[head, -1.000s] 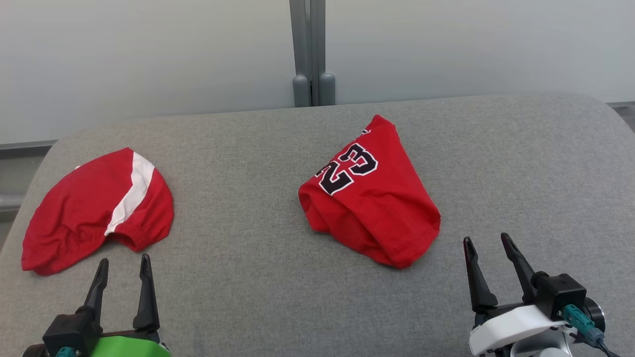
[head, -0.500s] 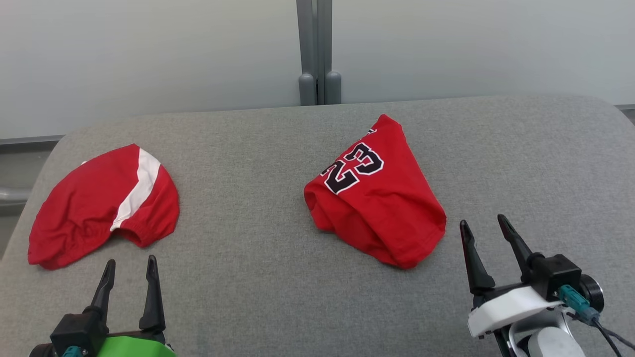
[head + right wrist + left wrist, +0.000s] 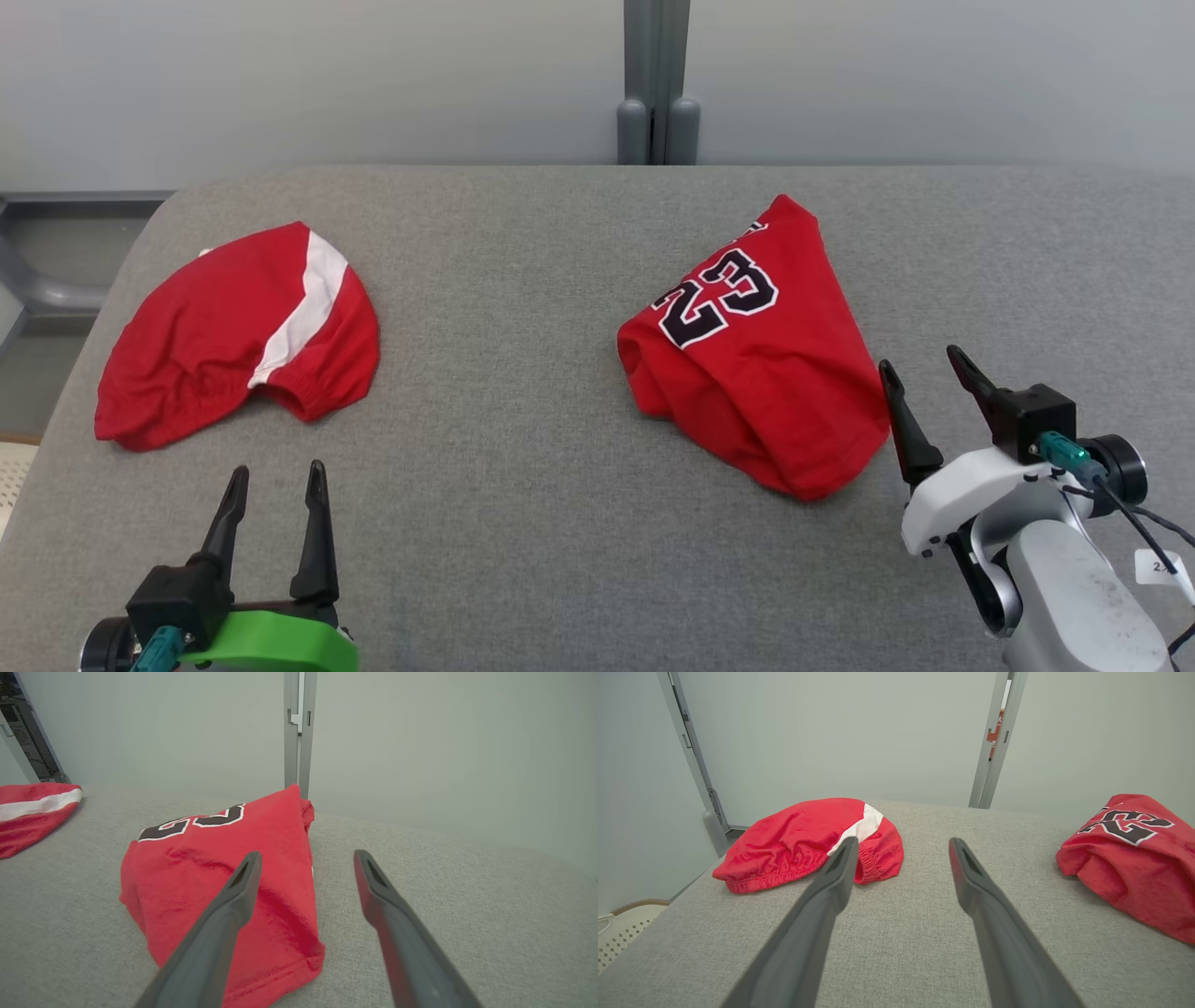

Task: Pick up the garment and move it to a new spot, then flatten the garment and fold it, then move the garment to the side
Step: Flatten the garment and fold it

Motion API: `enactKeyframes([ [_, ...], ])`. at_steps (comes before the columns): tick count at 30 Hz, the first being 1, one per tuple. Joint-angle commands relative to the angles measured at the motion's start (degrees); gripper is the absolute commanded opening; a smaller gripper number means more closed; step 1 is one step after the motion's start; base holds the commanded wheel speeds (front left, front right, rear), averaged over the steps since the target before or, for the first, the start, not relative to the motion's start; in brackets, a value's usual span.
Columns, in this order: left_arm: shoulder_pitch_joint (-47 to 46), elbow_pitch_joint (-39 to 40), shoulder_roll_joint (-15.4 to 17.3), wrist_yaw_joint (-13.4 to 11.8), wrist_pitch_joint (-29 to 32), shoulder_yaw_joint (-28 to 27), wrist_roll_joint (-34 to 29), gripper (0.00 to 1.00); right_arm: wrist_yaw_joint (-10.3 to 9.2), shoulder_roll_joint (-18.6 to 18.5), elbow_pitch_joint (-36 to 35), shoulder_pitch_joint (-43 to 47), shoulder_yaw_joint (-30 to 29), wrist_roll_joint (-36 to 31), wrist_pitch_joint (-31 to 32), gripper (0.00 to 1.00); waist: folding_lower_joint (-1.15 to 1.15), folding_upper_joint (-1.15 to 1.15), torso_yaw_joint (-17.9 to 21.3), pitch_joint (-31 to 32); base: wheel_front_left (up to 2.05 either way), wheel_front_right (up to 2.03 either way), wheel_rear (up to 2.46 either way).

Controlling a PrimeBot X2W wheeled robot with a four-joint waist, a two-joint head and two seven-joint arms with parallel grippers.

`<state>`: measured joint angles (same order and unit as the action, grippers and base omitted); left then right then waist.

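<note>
Now, work surface [image 3: 523, 523]: grey cloth-covered pad with rounded far corners; it carries both garments, and both grippers hang over its near part.
Back wall [image 3: 373, 75]: pale grey-green panels directly behind the far edge of the pad.
Jersey [image 3: 756, 364]: red, bunched into a rough wedge with its narrow end toward the wall. It lies right of centre on the pad with nothing gripping it. The hem edge and its stitching face the right wrist camera [image 3: 187, 868], and the garment sits at the right margin of the left wrist view [image 3: 1134, 868].
Shorts [image 3: 224, 327]: red with one white stripe and a gathered elastic edge. They lie as a rounded heap near the left end of the pad, well apart from the jersey [image 3: 784, 844] [image 3: 28, 816].
Post [image 3: 656, 84]: grey upright between two wall panels, behind the pad and a little left of the jersey.
Right gripper [image 3: 919, 359]: fingers spread wide and holding nothing. Its inner finger is just beside the jersey's right edge; contact cannot be judged. In its wrist view [image 3: 307, 854] that finger overlaps the cloth.
Left gripper [image 3: 279, 467]: fingers spread wide and holding nothing, near the shorts but apart from them, tips toward the wall [image 3: 903, 840].
Print [image 3: 717, 299]: "23" in black with white outline, on the jersey's upper left face.
</note>
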<state>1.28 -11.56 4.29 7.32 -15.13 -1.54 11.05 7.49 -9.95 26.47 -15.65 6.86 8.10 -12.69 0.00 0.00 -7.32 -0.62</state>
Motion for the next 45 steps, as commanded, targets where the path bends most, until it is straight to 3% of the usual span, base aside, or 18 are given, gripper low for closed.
enactKeyframes([
  [1,-1.5,-0.1,-0.1,0.3,0.0,0.4,0.4,1.00,0.01,-0.6,2.6,-1.6,0.1,0.5,-0.3,1.00,0.00,0.00,-1.8,-2.0,0.00,0.00,0.00],
  [10,-4.4,-0.7,-0.1,0.2,0.0,2.0,0.9,1.00,0.01,-1.3,20.3,-7.8,-1.3,1.8,-1.8,1.00,0.00,0.00,-5.2,-4.8,0.00,0.00,0.00],
  [18,-5.1,-0.9,-0.5,0.2,0.0,2.4,1.3,1.00,0.01,-0.1,31.7,-12.1,-1.9,3.0,-2.4,1.00,0.00,0.00,-6.6,-6.2,0.00,0.00,0.00],
  [19,-5.2,-1.0,-0.5,0.2,0.0,2.5,1.3,1.00,0.01,0.1,32.8,-12.4,-1.8,3.3,-2.4,0.96,0.00,0.00,-6.7,-6.3,0.00,0.00,0.00],
  [20,-5.2,-1.1,-0.5,0.2,0.0,2.5,1.4,1.00,0.01,0.2,33.7,-12.8,-1.7,3.7,-2.4,0.38,0.00,0.00,-6.9,-6.3,0.00,0.00,0.00],
  [21,-5.2,-1.1,-0.5,0.2,0.0,2.5,1.4,1.00,0.01,0.3,34.1,-13.1,-1.5,4.0,-2.4,0.00,0.00,0.00,-7.0,-6.3,0.00,0.00,0.00],
  [25,-4.9,-1.2,-0.5,0.2,0.0,1.6,1.3,1.00,0.00,-0.2,33.8,-13.5,-1.8,5.0,-2.5,0.00,0.00,0.00,-6.4,-6.0,0.00,0.00,0.00],
  [31,-3.2,-1.3,-0.7,0.2,0.0,0.5,0.7,1.00,0.01,-1.9,28.7,-11.4,-4.2,5.2,-2.5,0.00,0.00,0.00,-4.1,-4.0,0.00,0.00,0.00],
  [41,-1.4,-1.0,-1.0,0.2,0.0,0.2,0.3,1.00,0.01,-7.7,21.2,-8.5,-11.7,2.7,-2.5,0.00,0.00,0.00,-1.1,-1.2,0.00,0.00,0.00],
  [45,-0.8,-0.9,-1.2,0.2,0.0,0.0,0.2,1.00,0.01,-7.8,17.0,-8.9,-12.1,1.4,-2.5,0.00,0.00,0.00,-0.5,-0.8,0.00,0.00,0.00],
])
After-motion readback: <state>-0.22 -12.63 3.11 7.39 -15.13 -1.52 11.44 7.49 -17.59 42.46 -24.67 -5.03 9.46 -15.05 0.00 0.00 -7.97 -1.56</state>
